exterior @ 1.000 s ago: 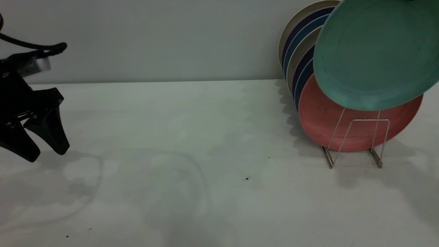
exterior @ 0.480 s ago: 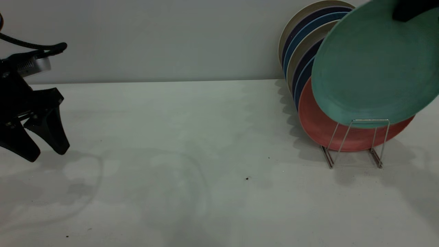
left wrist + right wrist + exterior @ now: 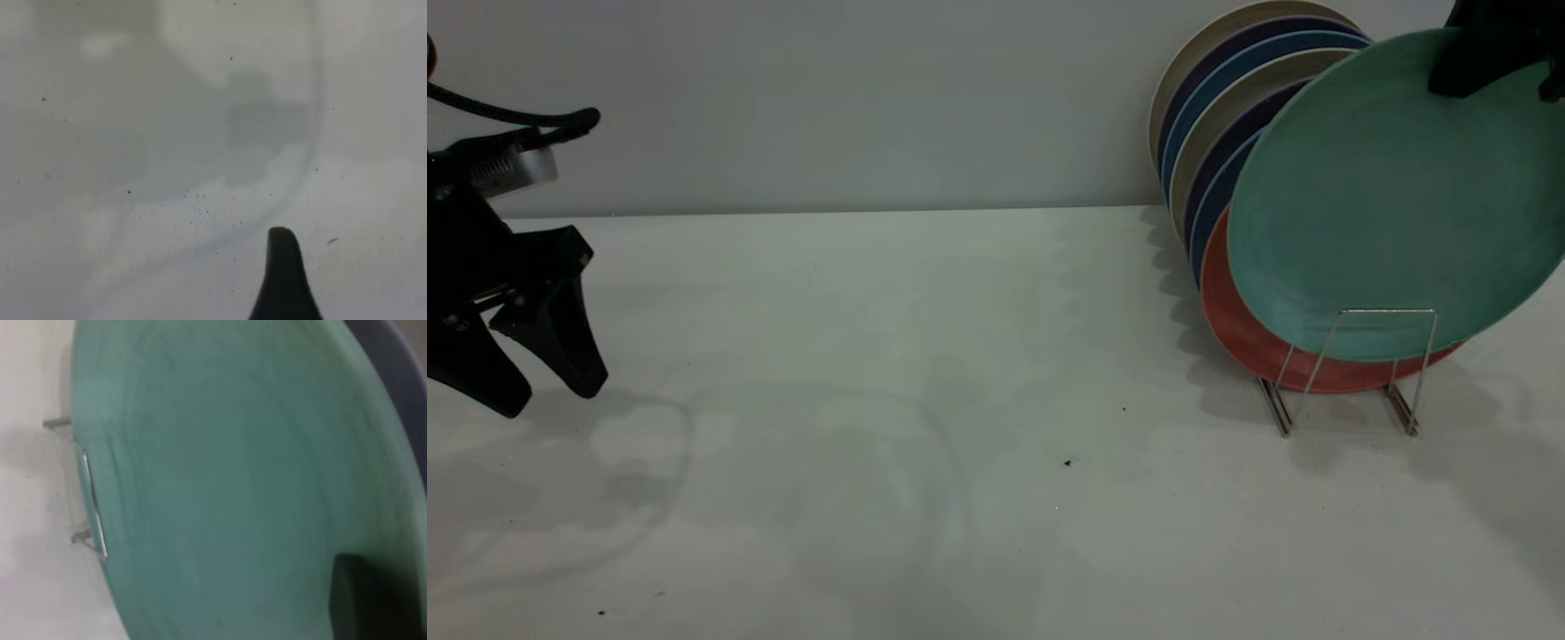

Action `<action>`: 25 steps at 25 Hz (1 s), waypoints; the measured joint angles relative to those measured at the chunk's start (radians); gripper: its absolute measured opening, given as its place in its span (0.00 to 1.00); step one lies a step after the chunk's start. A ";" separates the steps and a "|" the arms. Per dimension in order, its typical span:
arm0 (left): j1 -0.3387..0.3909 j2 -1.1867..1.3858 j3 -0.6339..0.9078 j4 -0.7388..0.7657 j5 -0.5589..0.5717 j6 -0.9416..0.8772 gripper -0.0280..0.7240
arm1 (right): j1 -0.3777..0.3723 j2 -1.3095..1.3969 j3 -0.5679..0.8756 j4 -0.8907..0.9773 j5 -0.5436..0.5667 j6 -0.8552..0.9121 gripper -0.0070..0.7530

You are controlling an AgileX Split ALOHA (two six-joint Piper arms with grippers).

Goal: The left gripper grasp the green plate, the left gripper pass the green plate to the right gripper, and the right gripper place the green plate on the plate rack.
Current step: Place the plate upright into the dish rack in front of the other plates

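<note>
The right gripper [image 3: 1494, 62] comes in at the upper right corner of the exterior view, clamped on the top edge of the green plate [image 3: 1383, 196]. In the right wrist view one dark finger [image 3: 363, 597] lies flat against the plate's face [image 3: 227, 480], which fills nearly the whole picture.

Below the gripper the plate hangs tilted, its face toward the camera and its top leaning back toward the stack behind. Its lower edge sits behind the front wire loop of the rack [image 3: 1352, 369] — whether it touches the rack's base cannot be told. Just behind it stands the pink plate [image 3: 1232, 333], showing only as a crescent along the green plate's lower left edge. Farther back, blue [image 3: 1209, 209], dark and beige plates stand on edge in a row, leaning toward the wall [image 3: 871, 98].

The rack stands on the white table [image 3: 960, 400]; in the wrist view its loop [image 3: 93, 500] shows at the plate's rim.

Well apart from all this, at the far left edge, the left gripper [image 3: 543, 391] hangs just over the table with its jaws spread and holding nothing — its silver camera box [image 3: 511, 169] and a black cable [image 3: 525, 116] sit above it. Its wrist view shows one fingertip [image 3: 283, 277] over bare table.
</note>
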 joint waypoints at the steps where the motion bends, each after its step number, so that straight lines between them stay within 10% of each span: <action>1: 0.000 0.000 0.000 0.000 -0.001 -0.006 0.79 | 0.000 0.005 0.000 0.000 0.002 0.001 0.11; 25: 0.000 0.000 0.000 0.013 -0.028 0.011 0.79 | 0.000 0.010 -0.033 0.019 0.181 0.215 0.37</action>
